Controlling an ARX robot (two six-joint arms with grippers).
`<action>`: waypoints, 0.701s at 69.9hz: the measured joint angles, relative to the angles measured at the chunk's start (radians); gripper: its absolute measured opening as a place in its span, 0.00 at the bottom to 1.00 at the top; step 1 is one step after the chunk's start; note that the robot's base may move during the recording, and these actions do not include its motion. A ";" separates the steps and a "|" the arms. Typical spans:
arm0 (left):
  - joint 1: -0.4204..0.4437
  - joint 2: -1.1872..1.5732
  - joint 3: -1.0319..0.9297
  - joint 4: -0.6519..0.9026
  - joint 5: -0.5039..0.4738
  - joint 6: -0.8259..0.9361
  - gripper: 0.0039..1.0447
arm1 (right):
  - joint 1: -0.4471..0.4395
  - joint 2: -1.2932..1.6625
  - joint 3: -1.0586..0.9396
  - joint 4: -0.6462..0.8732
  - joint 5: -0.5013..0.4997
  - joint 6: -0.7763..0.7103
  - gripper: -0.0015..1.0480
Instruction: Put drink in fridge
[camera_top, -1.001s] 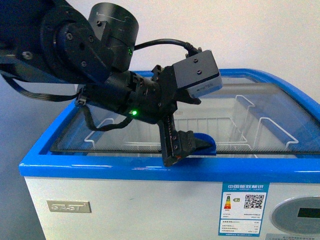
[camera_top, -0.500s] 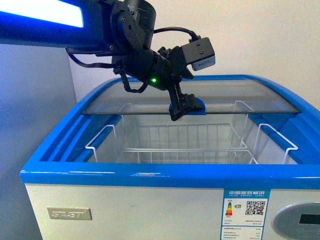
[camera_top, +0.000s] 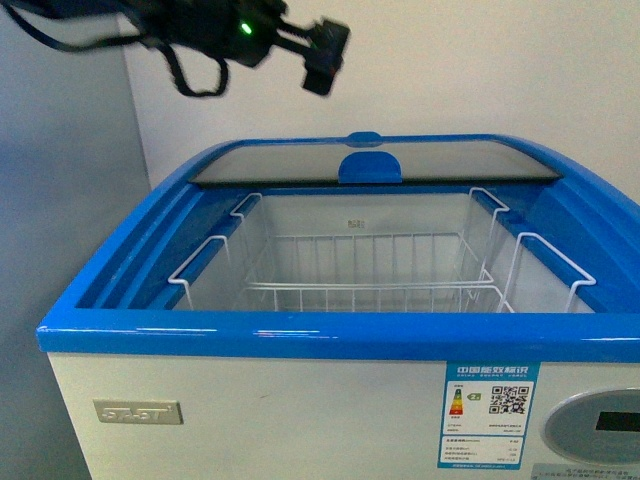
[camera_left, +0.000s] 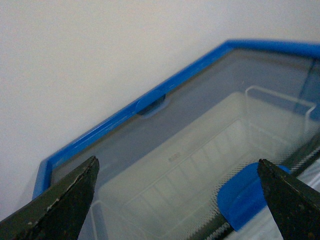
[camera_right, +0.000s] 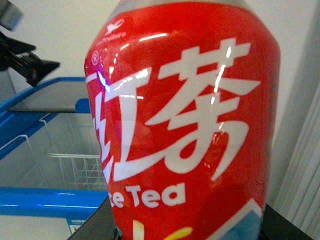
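Note:
The fridge (camera_top: 250, 340) is a white chest freezer with a blue rim. Its glass lid (camera_top: 440, 160) is slid to the back, and the white wire basket (camera_top: 370, 270) inside is uncovered. My left gripper (camera_top: 325, 55) is open and empty, high above the lid, just left of its middle. In the left wrist view its fingers (camera_left: 65, 205) spread wide over the glass, with the blue lid handle (camera_left: 245, 197) below. My right gripper (camera_right: 187, 227) is shut on the drink (camera_right: 185, 115), whose red label fills the right wrist view. The cap is out of view. The right arm is not in the front view.
A white wall stands behind the fridge. In the right wrist view the fridge's blue front rim (camera_right: 45, 195) lies low to one side of the drink, with the left gripper (camera_right: 25, 60) above it. A control panel (camera_top: 600, 425) and an energy sticker (camera_top: 490, 400) are on the front.
The glass lid has slid from the front to the back, opening the fridge. My left gripper has left the lid handle and risen up and away.

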 joint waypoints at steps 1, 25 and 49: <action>0.009 -0.045 -0.061 0.014 0.006 -0.031 0.92 | 0.000 0.000 0.000 0.000 0.000 0.000 0.36; 0.113 -0.585 -0.893 0.250 -0.054 -0.322 0.87 | 0.000 0.000 0.000 0.000 0.000 0.000 0.36; 0.230 -1.101 -1.504 0.465 -0.340 -0.275 0.33 | -0.031 0.050 0.092 -0.222 -0.091 -0.016 0.36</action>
